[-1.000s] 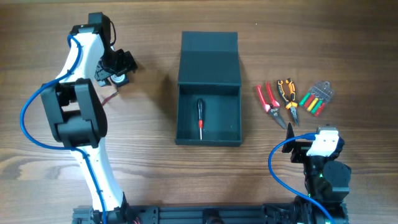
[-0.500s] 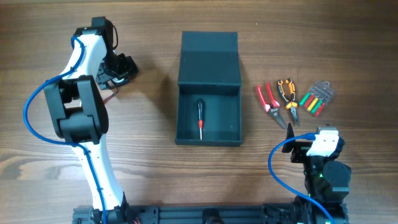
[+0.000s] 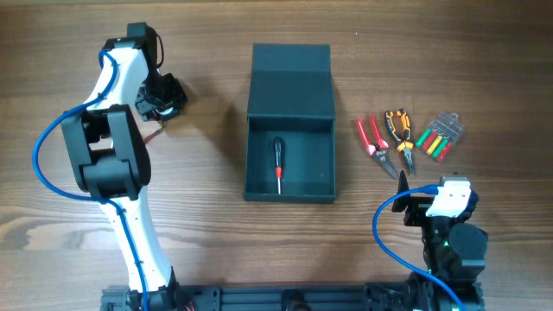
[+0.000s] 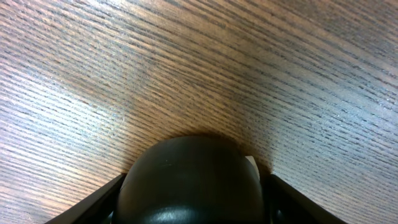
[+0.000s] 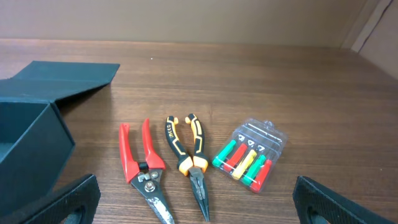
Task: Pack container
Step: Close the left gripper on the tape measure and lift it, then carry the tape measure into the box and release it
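1 screwdriver lies in the container. Left of it, my left gripper clamps a dark round thing — next I carry it over. My right gripper is spread apart.

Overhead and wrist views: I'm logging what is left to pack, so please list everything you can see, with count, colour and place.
container: 1, dark teal-grey, table centre, lid open and lying flat at the far side
screwdriver: 1, black and red, inside the container
red-handled pliers: 1, red, right of the container
needle-nose pliers: 1, orange and black, beside the red pair
bit case: 1, clear with red, green and yellow bits, furthest right
table: 1, brown wood grain
left gripper: 1, black, far left, opening unclear
right gripper: 1, black, open, near side facing the tools
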`<state>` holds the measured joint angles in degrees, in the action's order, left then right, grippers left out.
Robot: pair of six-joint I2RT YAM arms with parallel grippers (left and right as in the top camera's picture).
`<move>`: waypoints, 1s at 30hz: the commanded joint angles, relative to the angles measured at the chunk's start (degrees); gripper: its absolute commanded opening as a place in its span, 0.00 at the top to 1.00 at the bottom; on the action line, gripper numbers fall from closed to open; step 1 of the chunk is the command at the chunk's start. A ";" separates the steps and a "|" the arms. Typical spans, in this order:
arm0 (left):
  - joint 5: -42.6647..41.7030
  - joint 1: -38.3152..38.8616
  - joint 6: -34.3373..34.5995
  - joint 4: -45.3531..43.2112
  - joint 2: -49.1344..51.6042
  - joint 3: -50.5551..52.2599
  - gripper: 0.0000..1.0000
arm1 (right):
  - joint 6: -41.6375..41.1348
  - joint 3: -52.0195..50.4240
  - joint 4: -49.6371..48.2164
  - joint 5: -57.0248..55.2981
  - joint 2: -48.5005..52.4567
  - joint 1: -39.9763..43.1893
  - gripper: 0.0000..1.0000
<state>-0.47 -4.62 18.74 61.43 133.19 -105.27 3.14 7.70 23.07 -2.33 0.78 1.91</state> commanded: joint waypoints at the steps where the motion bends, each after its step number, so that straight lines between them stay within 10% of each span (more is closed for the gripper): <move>1: 0.52 -0.07 -0.35 -0.42 1.14 -0.37 0.30 | 0.55 0.00 -0.22 0.72 -0.35 -0.44 0.00; 18: 0.50 -0.07 -0.35 -0.42 0.96 -0.50 0.48 | 0.50 0.00 -0.22 0.72 -0.35 -0.44 0.00; 30: 0.50 -0.07 -0.35 -2.32 -7.69 -0.50 0.41 | 0.52 0.00 -0.22 0.72 -0.35 -0.44 0.00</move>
<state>-0.32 -4.62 18.72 59.51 130.50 -105.27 3.14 7.70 23.07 -2.33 0.78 1.91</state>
